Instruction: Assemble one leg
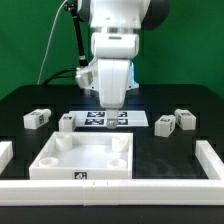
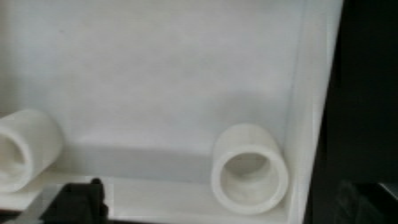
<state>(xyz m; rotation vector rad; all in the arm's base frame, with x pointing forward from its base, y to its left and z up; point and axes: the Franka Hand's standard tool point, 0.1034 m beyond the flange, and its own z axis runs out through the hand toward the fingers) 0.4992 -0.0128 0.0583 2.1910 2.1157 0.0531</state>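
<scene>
4 legs lie loose on the table (image 1: 18, 104), none held: 2 twd the exterior view's left edge (image 1: 38, 118) (image 1: 65, 122), 2 twd its right edge (image 1: 165, 123) (image 1: 185, 118). Marker board (image 1: 88, 118) sits between the pairs. Gripper (image 1: 112, 103) hangs over the tray's back edge, jaws apart, empty. Tray (image 1: 48, 160) w/ round sockets (image 2: 249, 168) is at the front edge.

Arm (image 1: 115, 30): one, white, coming down upright from above, wrist turned straight downward. Gripper (image 1: 112, 103): hangs over the tray's back edge, near a socket. Fingers (image 2: 79, 201): black, spread wide apart, with nothing held between them.
</scene>
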